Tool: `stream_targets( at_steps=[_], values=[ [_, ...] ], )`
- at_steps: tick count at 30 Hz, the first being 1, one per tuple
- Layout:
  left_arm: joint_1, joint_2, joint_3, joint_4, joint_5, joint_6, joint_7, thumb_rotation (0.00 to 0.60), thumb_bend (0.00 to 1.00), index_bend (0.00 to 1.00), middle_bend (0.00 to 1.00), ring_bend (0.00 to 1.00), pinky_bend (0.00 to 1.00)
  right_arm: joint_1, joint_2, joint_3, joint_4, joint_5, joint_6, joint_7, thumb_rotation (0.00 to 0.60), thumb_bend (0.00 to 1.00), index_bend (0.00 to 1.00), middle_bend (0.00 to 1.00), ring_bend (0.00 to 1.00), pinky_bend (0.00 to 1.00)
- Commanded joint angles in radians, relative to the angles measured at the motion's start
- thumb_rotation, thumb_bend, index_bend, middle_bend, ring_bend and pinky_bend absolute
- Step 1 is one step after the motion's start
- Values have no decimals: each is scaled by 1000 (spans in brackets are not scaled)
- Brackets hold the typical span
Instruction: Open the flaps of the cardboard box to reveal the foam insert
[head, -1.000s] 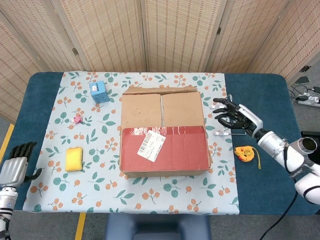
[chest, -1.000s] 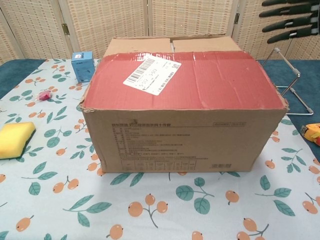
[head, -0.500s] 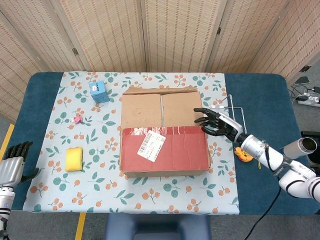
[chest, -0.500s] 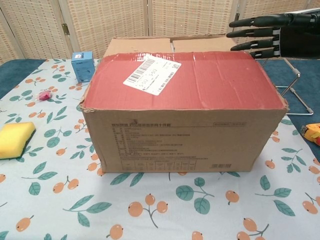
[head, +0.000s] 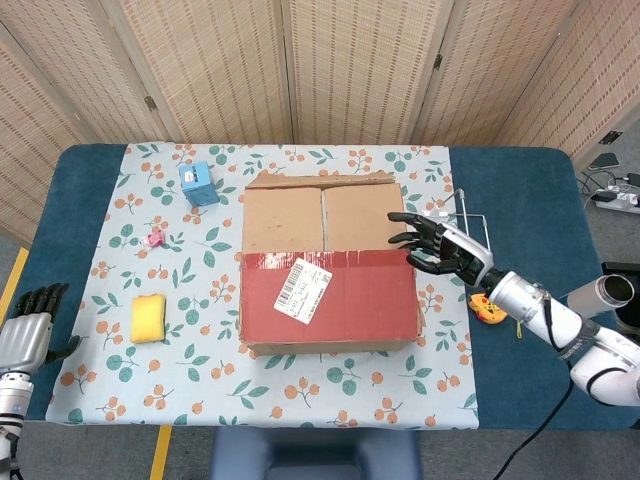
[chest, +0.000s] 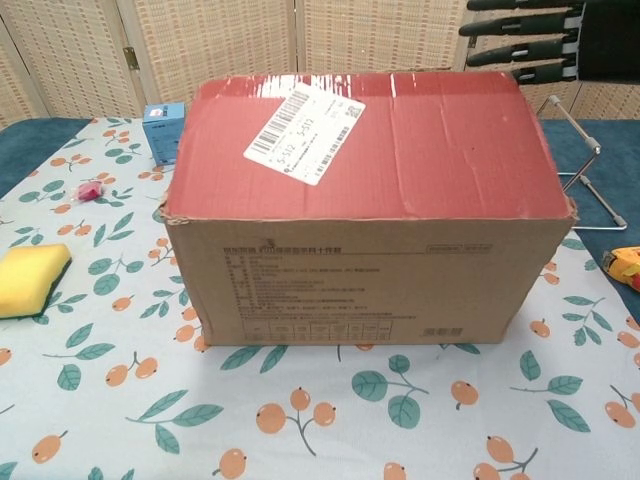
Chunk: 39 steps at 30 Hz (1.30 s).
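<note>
The cardboard box (head: 325, 215) stands mid-table on the patterned cloth. Its near flap, covered in red tape (head: 350, 300) and bearing a white label (head: 303, 290), is tilted up at its far edge. In the chest view the red flap (chest: 400, 140) hides the plain back flaps. My right hand (head: 435, 245) reaches in from the right, fingers spread and straight at the raised flap's right corner; whether they touch it is unclear. In the chest view this right hand (chest: 530, 35) shows at the top right. My left hand (head: 25, 340) rests at the table's near left corner, holding nothing. No packing foam shows.
A small blue carton (head: 198, 184) and a pink trinket (head: 155, 238) lie left of the box, with a yellow sponge (head: 148, 318) nearer me. A wire stand (head: 468, 215) and a yellow tape measure (head: 485, 306) sit right of the box, under my right arm.
The red flap's far edge has risen and now covers the back flaps in the chest view. My right hand came in from the right to the flap's corner and rose with it.
</note>
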Motion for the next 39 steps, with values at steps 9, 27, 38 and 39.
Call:
stream_targets(
  at_steps=[9,27,38,39],
  values=[
    [-8,-11,2,-5,4,3,33,600,379,0,105,46,0,-50,230,-47,-237,-77,169,-20,514,407,155,48,188,247],
    [-27,-27,11,15,24,-9,49,600,378,0,105,37,0,-228,490,-223,-635,-386,293,-470,519,406,106,0,132,247],
    [-22,-23,21,-9,41,10,57,600,378,0,103,37,0,-280,492,-155,-630,-257,254,-875,514,407,85,28,119,184],
    [-23,-18,21,-12,40,4,41,600,378,0,101,37,0,-280,473,-106,-640,-183,245,-1003,501,407,85,93,143,175]
  ],
)
